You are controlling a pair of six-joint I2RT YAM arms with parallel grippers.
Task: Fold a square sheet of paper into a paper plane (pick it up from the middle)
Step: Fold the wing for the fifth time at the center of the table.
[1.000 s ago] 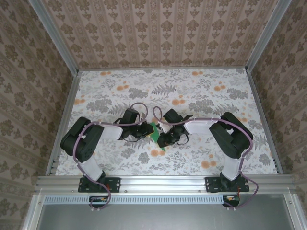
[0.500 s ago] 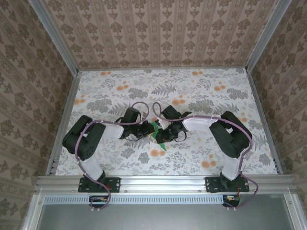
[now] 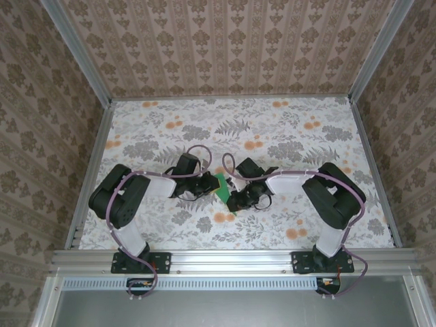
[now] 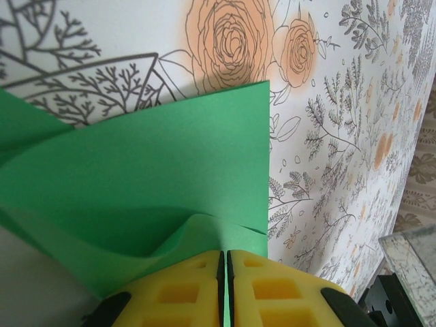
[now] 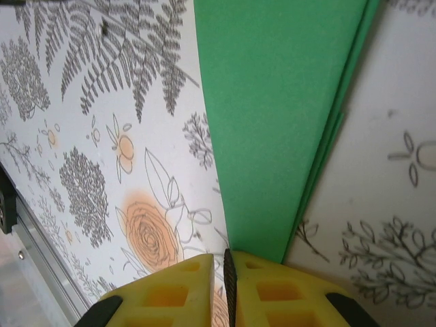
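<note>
Our left gripper (image 4: 225, 257) is clamping its yellow fingers (image 4: 170, 293) together on the sheet of paper (image 4: 150, 170). In the left wrist view a sliver of green is showing in the thin slit between them, and the paper is buckling into a small hump just ahead of the tips. Our right gripper (image 5: 228, 262) is squeezing down too, its jaws standing almost flush, with the near end of the sheet running in at the tips. We are reading that as a pinch on the paper, though the contact itself is mostly hiding behind one finger.

Moving outward, we are holding the green paper between the two grippers, over the middle of the near half of the flowered table (image 3: 306, 136). From above, the arms are covering most of it. We cannot tell whether it is lifting clear of the cloth or resting on it.

As for progress, the sheet is no longer lying as a flat single square. One layer is sitting over another in the left wrist view, and stacked edges are running along the long side in the right wrist view. We are judging that at least one fold is in. No finished dart is showing: we are not seeing a narrow creased body or spread wings, so the shaping folds and firm creasing are, in our judgement, waiting ahead.
</note>
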